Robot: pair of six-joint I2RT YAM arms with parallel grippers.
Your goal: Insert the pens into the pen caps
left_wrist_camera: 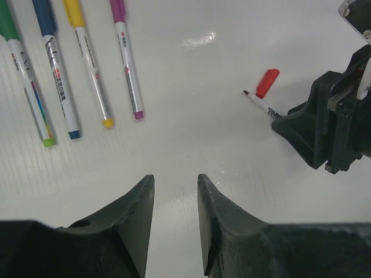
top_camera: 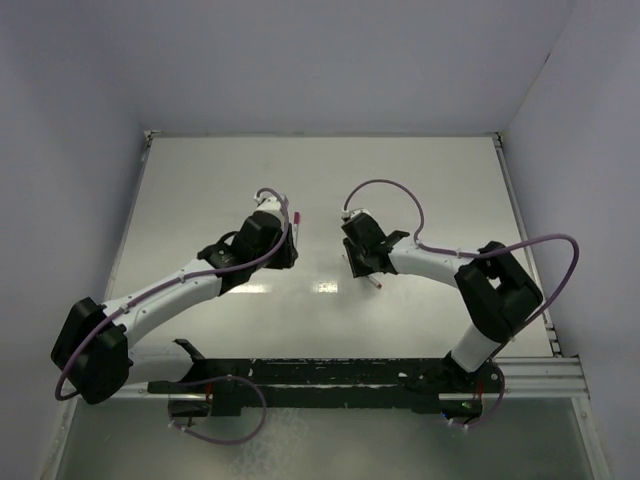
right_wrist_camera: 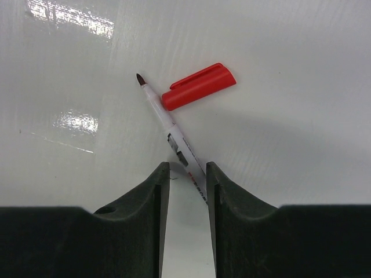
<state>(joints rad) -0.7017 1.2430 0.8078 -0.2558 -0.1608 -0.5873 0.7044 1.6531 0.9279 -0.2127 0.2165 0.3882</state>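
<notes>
Progress is looking well advanced. In the left wrist view four pens are lying side by side on the bench (left_wrist_camera: pixel 191 145): the green pen (left_wrist_camera: pixel 26 81), blue pen (left_wrist_camera: pixel 58 72), yellow pen (left_wrist_camera: pixel 90 63) and purple pen (left_wrist_camera: pixel 128 63). Each is wearing a cap of its own colour at the end farther from the left end effector (left_wrist_camera: pixel 175 185), so I am judging those four done. The left end effector is hanging released, its fingers parted over bare bench and gripping nothing.

One pair is waiting. The red pen (right_wrist_camera: pixel 174 130) is lying near the middle of the bench with its dark tip exposed, and the red cap (right_wrist_camera: pixel 199 87) is resting on its side just right of that tip. The cap's open end is either touching the barrel or just missing it; I cannot tell which. The right end effector (right_wrist_camera: pixel 187 171) is straddling the barrel, released and not clamping, with the barrel sitting close against one finger and a gap showing at the other.

Several details are escaping view. The rear part of the red pen is disappearing under the right end effector's fingers. The capped ends of the four finished pens are running off the edge of the left wrist view, so full seating is staying unconfirmed. From above, the left arm is covering most of that row, and the red cap is too small to pick out.
</notes>
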